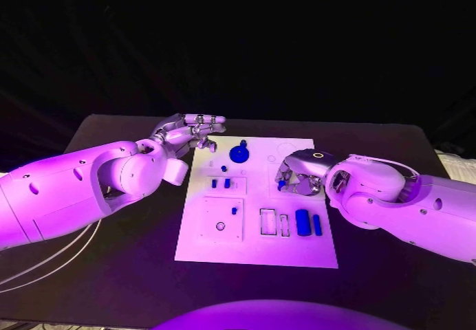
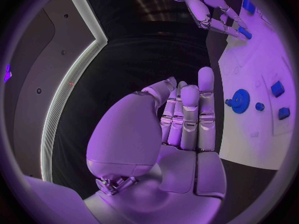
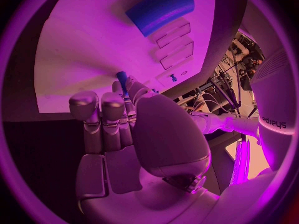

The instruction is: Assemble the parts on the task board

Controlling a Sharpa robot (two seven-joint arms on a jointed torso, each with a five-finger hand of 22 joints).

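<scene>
My right hand [image 1: 300, 175] pinches a blue peg [image 3: 122, 80] over the board [image 1: 258, 247] at three o'clock, ready to seat; my left hand [image 1: 190, 130] waits off its eleven o'clock corner, fingers together, empty.

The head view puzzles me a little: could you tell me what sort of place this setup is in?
Probably a robotics lab or test bench. A white task board with small blue parts lies on a black table against a dark backdrop, and the right hand holds a small blue peg over it.
</scene>
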